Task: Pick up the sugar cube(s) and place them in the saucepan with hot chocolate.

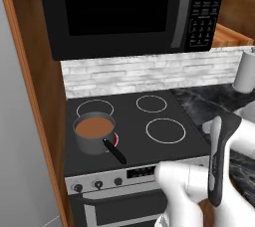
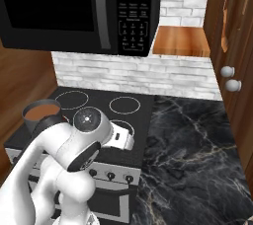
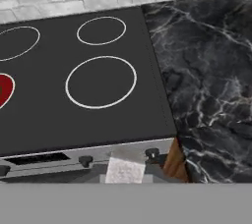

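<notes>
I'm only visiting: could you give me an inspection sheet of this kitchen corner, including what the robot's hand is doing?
Surface: black stovetop with four ring burners; the red burner glows under the pan.
Job's things: saucepan of hot chocolate on the front left burner; white sugar cube not yet in the pan.
Clutter: white canister on the marble counter.
Grippers: gripper shut on the sugar cube.
Cables: nothing seen.
Surroundings: microwave above, brick backsplash, wooden cabinet.
</notes>
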Tool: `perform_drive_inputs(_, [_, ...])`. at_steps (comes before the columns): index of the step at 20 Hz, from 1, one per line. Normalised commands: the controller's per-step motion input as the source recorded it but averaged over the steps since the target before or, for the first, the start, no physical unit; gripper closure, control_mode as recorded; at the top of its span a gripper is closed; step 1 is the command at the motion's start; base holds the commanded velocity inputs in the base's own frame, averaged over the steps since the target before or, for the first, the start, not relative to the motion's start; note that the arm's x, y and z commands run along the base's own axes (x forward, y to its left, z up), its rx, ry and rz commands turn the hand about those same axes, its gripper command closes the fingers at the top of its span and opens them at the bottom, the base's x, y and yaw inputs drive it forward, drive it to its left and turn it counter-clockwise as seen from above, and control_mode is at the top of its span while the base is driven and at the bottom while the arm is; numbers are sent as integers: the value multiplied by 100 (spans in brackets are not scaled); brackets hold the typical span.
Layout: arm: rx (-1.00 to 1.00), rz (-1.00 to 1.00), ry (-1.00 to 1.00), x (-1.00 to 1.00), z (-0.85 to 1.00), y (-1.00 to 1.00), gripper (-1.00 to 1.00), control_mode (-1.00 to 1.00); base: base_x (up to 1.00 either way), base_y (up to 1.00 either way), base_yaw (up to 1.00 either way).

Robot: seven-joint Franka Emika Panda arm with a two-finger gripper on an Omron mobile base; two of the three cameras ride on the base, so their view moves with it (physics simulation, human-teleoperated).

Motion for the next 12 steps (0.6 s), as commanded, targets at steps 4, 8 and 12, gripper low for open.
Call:
perform_drive_inputs(4, [-29, 47, 7, 6, 37, 84, 100, -100, 0, 0, 0])
perform_drive_inputs(8, [-28, 23, 18, 34, 7, 77, 100, -100, 0, 0, 0])
perform_drive_inputs(12, [-13, 2, 15, 29, 0, 78, 100, -100, 0, 0, 0])
